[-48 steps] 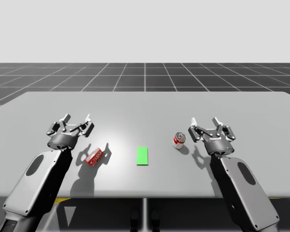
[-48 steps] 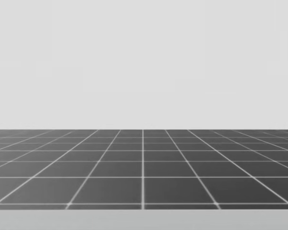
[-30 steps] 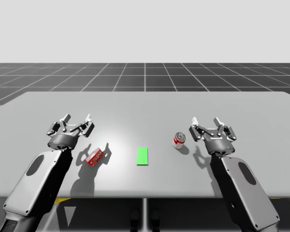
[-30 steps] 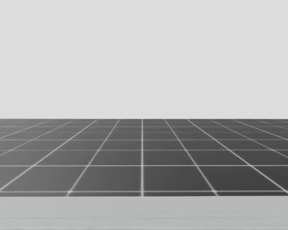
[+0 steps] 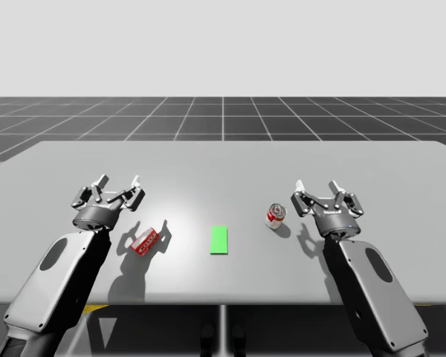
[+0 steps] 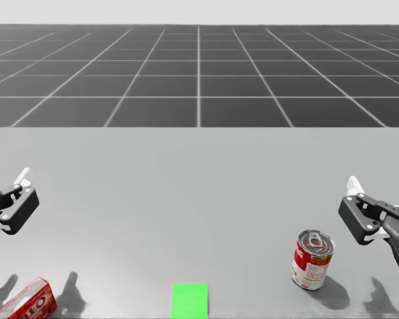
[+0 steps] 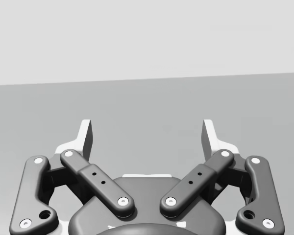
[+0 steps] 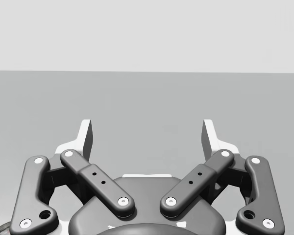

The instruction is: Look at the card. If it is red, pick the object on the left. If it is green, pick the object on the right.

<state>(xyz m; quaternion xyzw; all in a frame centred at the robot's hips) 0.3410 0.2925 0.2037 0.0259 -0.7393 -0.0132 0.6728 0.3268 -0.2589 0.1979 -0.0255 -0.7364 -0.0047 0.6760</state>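
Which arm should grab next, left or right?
Right. The card is green, so the red can on the right is the target. My right gripper sits open beside it; my left gripper is by the red box.

The card (image 5: 219, 240) is green, the can (image 5: 275, 216) red and white with a silver top, the box (image 5: 146, 242) red, the surface (image 5: 223, 167) grey.

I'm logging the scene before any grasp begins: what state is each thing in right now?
green card: lying flat on the table, untouched.
red box: lying flat, not held.
red and white can: standing upright, not held.
left claw: open, empty.
right claw: open, empty.
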